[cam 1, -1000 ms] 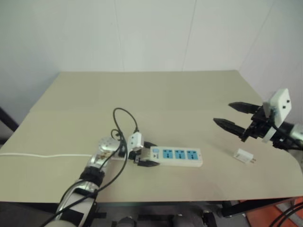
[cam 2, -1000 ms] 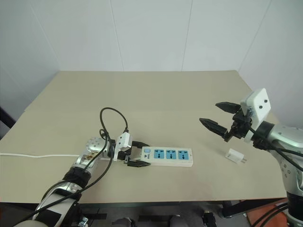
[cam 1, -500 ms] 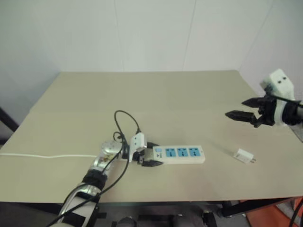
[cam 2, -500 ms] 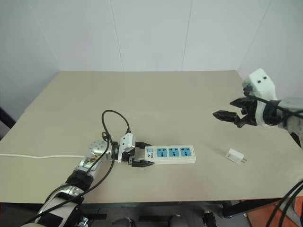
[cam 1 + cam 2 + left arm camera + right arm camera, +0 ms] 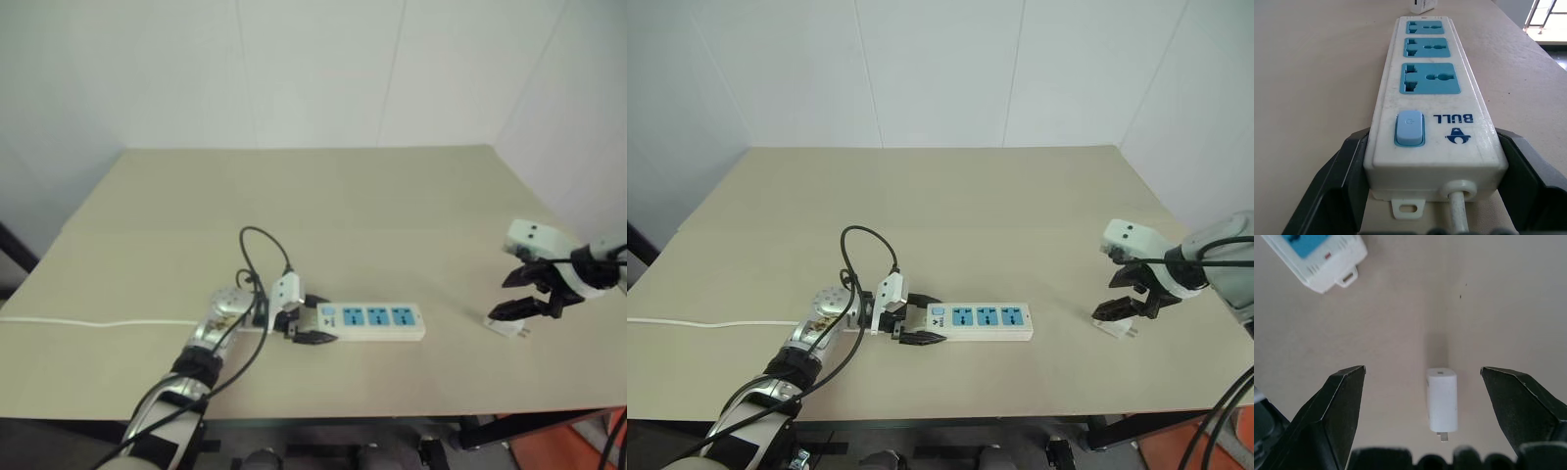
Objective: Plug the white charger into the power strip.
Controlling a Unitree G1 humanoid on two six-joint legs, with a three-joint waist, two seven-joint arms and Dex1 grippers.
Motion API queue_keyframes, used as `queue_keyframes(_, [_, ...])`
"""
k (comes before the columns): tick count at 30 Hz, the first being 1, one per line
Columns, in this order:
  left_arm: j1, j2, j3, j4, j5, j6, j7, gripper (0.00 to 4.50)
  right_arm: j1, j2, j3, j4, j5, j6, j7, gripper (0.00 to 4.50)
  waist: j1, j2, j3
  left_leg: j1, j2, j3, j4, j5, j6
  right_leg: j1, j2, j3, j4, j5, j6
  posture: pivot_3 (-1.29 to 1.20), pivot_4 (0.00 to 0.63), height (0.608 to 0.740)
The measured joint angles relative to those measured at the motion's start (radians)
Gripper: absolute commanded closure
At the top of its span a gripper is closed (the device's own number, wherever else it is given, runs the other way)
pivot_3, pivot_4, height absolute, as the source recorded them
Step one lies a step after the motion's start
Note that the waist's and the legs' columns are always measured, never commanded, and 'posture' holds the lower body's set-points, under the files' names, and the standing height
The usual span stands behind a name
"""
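Observation:
The power strip [image 5: 377,320] lies flat on the tan table, a long white bar with three blue sockets. My left gripper [image 5: 309,328] is shut on its switch end, with one black finger [image 5: 1347,176] on each side of the casing where the cord leaves. The white charger [image 5: 1442,401] lies on its side near the table's right edge, prongs showing. My right gripper [image 5: 521,294] hangs just above it, pointing down and open. In the right wrist view the charger sits between the spread fingers [image 5: 1342,401], untouched.
The strip's thin white cord [image 5: 98,322] runs left across the table [image 5: 323,206] and off its edge. A black cable [image 5: 257,257] loops up from my left wrist. White walls stand behind and to the right of the table.
My right gripper has swung from pointing level over the table to pointing down, and has dropped to just above the charger. The left gripper and the strip have stayed put.

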Motion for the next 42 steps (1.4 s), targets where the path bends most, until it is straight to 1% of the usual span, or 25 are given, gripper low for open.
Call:
queue_keyframes(7, [0.007, 0.001, -0.002, -0.013, 0.0, 0.004, 0.007, 1.23, -0.044, 0.127, 0.071, 0.222, -0.172, -0.149, 0.047, 0.04, 0.001, 0.0, 0.0, 0.0, 0.0, 0.0, 0.001, 0.0, 0.0, 0.0, 0.0, 0.0, 0.001, 0.0, -0.001, 0.0, 0.15, 0.74])
queue_keyframes(9, [0.018, 0.004, -0.001, -0.03, 0.0, 0.007, 0.013, 1.23, -0.058, 0.156, 0.074, 0.286, -0.205, -0.18, 0.05, 0.04, 0.0, 0.0, 0.0, 0.0, 0.0, 0.0, 0.001, 0.0, 0.0, 0.0, 0.0, 0.0, 0.001, 0.001, -0.002, 0.0, 0.15, 0.74])
queue_keyframes(11, [0.031, 0.009, -0.001, -0.049, -0.001, 0.014, 0.02, 1.23, -0.075, 0.183, 0.074, 0.347, -0.237, -0.204, 0.049, 0.04, -0.002, 0.0, 0.0, 0.0, 0.0, 0.0, 0.001, 0.0, 0.0, 0.0, 0.0, 0.0, 0.001, 0.004, -0.007, 0.0, 0.15, 0.74])
queue_keyframes(15, [0.046, 0.016, 0.001, -0.076, -0.003, 0.03, 0.027, 1.23, -0.08, 0.227, 0.072, 0.424, -0.282, -0.23, 0.048, 0.04, -0.005, 0.0, 0.0, 0.001, 0.0, 0.0, 0.001, 0.0, 0.0, 0.0, 0.0, 0.0, 0.001, 0.005, -0.008, 0.0, 0.15, 0.74])
queue_keyframes(18, [0.052, 0.021, 0.001, -0.089, -0.004, 0.043, 0.031, 1.23, -0.078, 0.252, 0.071, 0.448, -0.296, -0.238, 0.047, 0.6, -0.006, 0.0, 0.0, 0.001, 0.0, 0.0, 0.001, 0.0, 0.0, 0.0, 0.0, 0.0, 0.001, 0.005, -0.008, 0.0, 0.15, 0.74])
queue_keyframes(23, [0.053, 0.022, 0.001, -0.094, -0.005, 0.045, 0.036, 1.23, -0.076, 0.274, 0.05, 0.469, -0.313, -0.248, 0.039, 2.19, -0.007, 0.0, 0.0, 0.001, 0.0, 0.0, 0.001, 0.0, 0.0, 0.001, 0.0, 0.0, 0.001, 0.005, -0.008, 0.0, 0.15, 0.74])
queue_keyframes(24, [0.053, 0.023, 0.001, -0.094, -0.005, 0.045, 0.036, 1.23, -0.074, 0.278, 0.048, 0.469, -0.317, -0.249, 0.039, 2.63, -0.007, 0.0, 0.0, 0.001, 0.0, 0.0, 0.001, 0.0, 0.0, 0.001, 0.0, 0.0, 0.001, 0.005, -0.008, 0.0, 0.15, 0.74])
queue_keyframes(27, [0.053, 0.024, 0.001, -0.094, -0.005, 0.046, 0.036, 1.23, -0.067, 0.284, 0.037, 0.465, -0.327, -0.251, 0.038, 3.37, -0.007, 0.0, 0.0, 0.002, 0.0, 0.0, 0.001, 0.0, 0.0, 0.001, 0.0, 0.0, 0.001, 0.005, -0.008, 0.0, 0.15, 0.74])
queue_keyframes(35, [0.053, 0.03, 0.002, -0.094, -0.006, 0.047, 0.038, 1.23, -0.034, 0.294, -0.012, 0.426, -0.345, -0.249, 0.033, 3.37, -0.008, -0.001, -0.001, 0.003, 0.0, 0.0, 0.001, 0.0, 0.0, 0.002, 0.0, 0.0, 0.001, 0.005, -0.008, 0.0, 0.15, 0.74])
queue_keyframes(37, [0.053, 0.037, 0.002, -0.094, -0.008, 0.048, 0.037, 1.23, -0.035, 0.311, -0.038, 0.414, -0.333, -0.237, 0.025, 3.37, -0.014, -0.001, -0.001, 0.003, 0.0, 0.0, 0.001, 0.0, 0.0, 0.002, 0.0, 0.0, 0.002, 0.005, -0.008, 0.0, 0.15, 0.74])
queue_keyframes(39, [0.054, 0.045, 0.002, -0.095, -0.011, 0.05, 0.034, 1.23, -0.048, 0.34, -0.081, 0.384, -0.302, -0.218, 0.011, 3.37, -0.023, 0.0, -0.001, 0.003, 0.0, 0.0, 0.001, 0.0, 0.0, 0.001, 0.0, 0.001, 0.003, 0.005, -0.008, 0.0, 0.15, 0.74])
queue_keyframes(42, [0.056, 0.053, 0.003, -0.096, -0.016, 0.059, 0.03, 1.23, -0.09, 0.413, -0.245, 0.284, -0.18, -0.191, -0.047, 3.37, -0.032, 0.0, -0.001, 0.003, 0.0, -0.001, 0.001, 0.0, 0.0, 0.001, 0.001, 0.001, 0.004, 0.005, -0.008, 0.0, 0.15, 0.74])
